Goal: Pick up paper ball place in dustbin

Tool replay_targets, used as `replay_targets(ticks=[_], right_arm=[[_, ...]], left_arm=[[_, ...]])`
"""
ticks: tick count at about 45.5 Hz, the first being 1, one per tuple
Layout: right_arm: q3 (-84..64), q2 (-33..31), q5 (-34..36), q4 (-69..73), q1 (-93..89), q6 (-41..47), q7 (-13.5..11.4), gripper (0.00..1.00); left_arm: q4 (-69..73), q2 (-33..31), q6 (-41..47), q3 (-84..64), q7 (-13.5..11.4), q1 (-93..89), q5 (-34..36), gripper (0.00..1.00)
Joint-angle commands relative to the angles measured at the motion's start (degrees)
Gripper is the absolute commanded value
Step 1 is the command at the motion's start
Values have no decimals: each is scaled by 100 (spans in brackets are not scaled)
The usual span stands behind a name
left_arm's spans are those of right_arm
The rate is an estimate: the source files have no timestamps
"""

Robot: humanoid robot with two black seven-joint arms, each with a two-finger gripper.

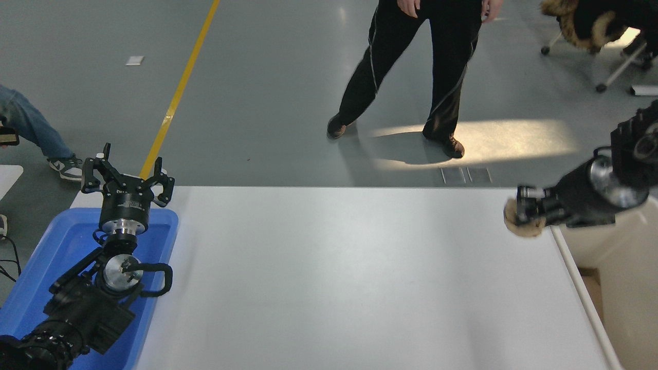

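My right gripper (523, 218) is shut on the tan paper ball (518, 226) and holds it raised above the white table's (339, 277) right part, close to the right edge. The arm reaches in from the right edge, pointing left. The off-white dustbin (586, 293) stands off the table's right edge, below and right of the gripper; its near rim and inner wall show. My left gripper (127, 180) is open and empty, parked at the lower left above the blue tray.
A shallow blue tray (36, 277) lies at the table's left under the left arm. A person in black trousers (411, 77) walks on the floor beyond the far edge. Another person's leg (20, 123) shows at the far left.
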Motion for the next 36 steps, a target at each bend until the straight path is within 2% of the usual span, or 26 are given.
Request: replay_targets(ticks=[1, 14, 22, 36], right_arm=[[-61, 42, 192, 184, 1182, 930, 20, 0], [-96, 68, 175, 184, 682, 571, 2, 0], [-535, 33, 87, -85, -592, -527, -42, 0], [-527, -108, 210, -1851, -3677, -2444, -59, 0]], left_arm=[[-3, 0, 9, 0, 1, 4, -6, 99], [6, 0, 0, 0, 1, 4, -6, 99], [5, 0, 9, 0, 1, -5, -6, 99], [-3, 0, 0, 0, 1, 4, -6, 99]])
